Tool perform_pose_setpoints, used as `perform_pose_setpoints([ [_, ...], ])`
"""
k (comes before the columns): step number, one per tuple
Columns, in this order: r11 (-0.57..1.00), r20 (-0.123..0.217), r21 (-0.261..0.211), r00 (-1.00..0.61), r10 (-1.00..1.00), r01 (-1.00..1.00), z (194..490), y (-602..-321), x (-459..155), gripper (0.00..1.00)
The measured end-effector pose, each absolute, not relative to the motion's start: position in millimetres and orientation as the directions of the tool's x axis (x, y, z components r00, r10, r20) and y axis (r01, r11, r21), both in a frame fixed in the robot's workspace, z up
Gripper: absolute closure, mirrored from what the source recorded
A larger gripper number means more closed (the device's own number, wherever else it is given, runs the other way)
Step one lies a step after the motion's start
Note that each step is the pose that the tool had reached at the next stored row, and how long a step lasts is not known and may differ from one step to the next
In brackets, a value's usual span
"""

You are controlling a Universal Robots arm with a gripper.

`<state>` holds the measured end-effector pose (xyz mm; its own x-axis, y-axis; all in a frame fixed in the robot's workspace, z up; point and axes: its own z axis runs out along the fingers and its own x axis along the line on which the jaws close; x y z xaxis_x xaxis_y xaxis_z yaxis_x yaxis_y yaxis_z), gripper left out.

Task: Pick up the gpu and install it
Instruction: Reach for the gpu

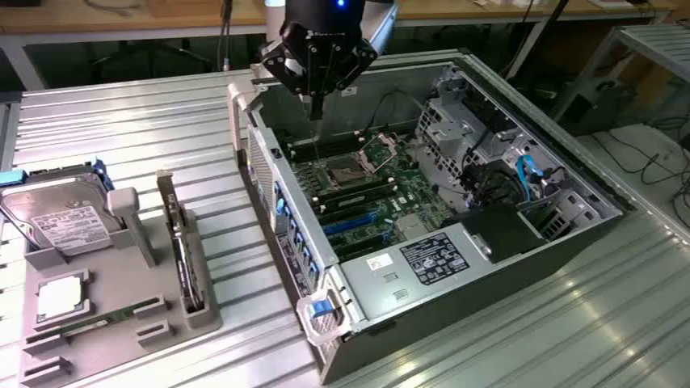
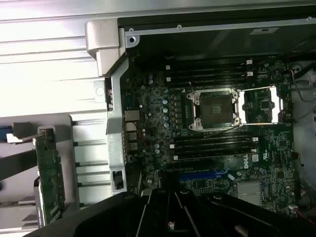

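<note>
Exterior view: nearest, at that view's left, a grey holder (image 1: pixel 103 356) is seen on the bench (image 1: pixel 140 121). The gpu (image 1: pixel 181 250) is stood on edge in one of its slots, untouched, just beside a hard drive (image 1: pixel 65 222). To the exterior view's right an open computer case (image 1: pixel 485 323) is laid, with its motherboard (image 1: pixel 361 202) exposed. Farthest, the gripper (image 1: pixel 315 115) is hung above the far end of the motherboard, well apart from the gpu. Its fingers appear pressed together, with nothing between them.

A slip is judged possible if the thin card is pinched off-centre, since it could tilt and bind in its slot. Unspread fingers would strike its top edge, and the case wall between could be clipped.

In the wrist view the green circuit face of the gpu (image 2: pixel 49 173), the empty processor socket (image 2: pixel 215 108) and a blue slot (image 2: pixel 202 175) are made out plainly. In the exterior view the card is presented edge-on, but the holder's layout and the gripper's height are given.
</note>
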<state>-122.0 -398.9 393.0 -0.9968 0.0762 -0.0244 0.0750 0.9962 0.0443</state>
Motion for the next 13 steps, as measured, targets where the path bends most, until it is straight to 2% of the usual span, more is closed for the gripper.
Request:
perform_pose_setpoints([
  [13,0.996,-0.024,0.044,-0.997,0.076,0.075,392.8,-399.2,-136.4,0.89],
])
